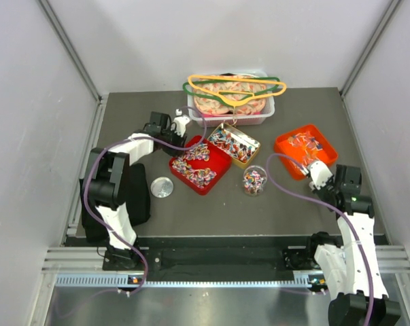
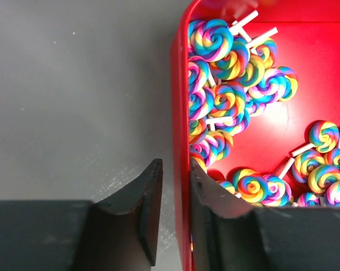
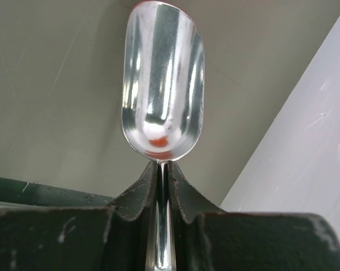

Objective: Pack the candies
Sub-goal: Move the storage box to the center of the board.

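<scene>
- The grey table [image 2: 74, 101] bears a red tray [image 2: 180, 101].
- The left gripper [image 2: 175, 166] straddles the tray's rim, jaws parted.
- The right gripper [image 3: 164, 169] clenches a metal scoop [image 3: 161, 84] by its handle.
- Rainbow-swirl lollipop candies [image 2: 226, 62] lie heaped inside the tray.

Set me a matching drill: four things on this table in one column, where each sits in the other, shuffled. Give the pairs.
1 shiny metal scoop
2 red square tray
3 clear round cup
4 coloured clothes hangers

A atop the white bin
B between that red tray and the orange tray
C clamped in the right gripper
D rim between the left gripper's fingers

Pairs: 1-C, 2-D, 3-B, 4-A
</scene>
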Robot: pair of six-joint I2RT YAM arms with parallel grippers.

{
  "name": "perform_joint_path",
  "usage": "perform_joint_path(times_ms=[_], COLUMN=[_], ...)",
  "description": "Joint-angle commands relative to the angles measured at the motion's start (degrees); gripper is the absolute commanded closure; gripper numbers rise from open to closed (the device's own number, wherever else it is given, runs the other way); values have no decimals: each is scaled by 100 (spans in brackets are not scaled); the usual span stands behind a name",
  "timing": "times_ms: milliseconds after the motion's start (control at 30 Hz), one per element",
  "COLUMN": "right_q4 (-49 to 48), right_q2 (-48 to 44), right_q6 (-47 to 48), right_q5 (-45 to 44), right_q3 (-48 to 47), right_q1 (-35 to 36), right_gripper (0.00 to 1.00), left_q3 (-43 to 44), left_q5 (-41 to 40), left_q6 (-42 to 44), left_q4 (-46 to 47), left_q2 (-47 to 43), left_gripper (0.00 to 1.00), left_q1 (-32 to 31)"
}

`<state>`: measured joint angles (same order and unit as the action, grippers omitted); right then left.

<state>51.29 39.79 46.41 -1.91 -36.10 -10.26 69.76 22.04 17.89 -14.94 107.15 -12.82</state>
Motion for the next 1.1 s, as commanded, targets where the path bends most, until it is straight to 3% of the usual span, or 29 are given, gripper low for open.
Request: perform_joint_path(times_ms=[0, 467, 733, 1067], right_q4=[-391, -1489, -2113, -2176], right_q2=[-33, 626, 1241, 1391], right_q6=[69, 96, 333, 386], right_q5=[95, -468, -240, -152], right_q3=[252, 744, 815, 727], right_q1=[-72, -134, -766, -828], right_gripper=[100, 100, 100, 96], left_q3=[240, 802, 1031, 1435], left_q5=[-174, -447, -438, -403], left_q6=[39, 30, 118, 189], left_q4=[290, 44, 9, -35], left_q2=[51, 438, 552, 877], left_gripper=[72, 78, 78, 80], left_q1=[7, 122, 368, 798])
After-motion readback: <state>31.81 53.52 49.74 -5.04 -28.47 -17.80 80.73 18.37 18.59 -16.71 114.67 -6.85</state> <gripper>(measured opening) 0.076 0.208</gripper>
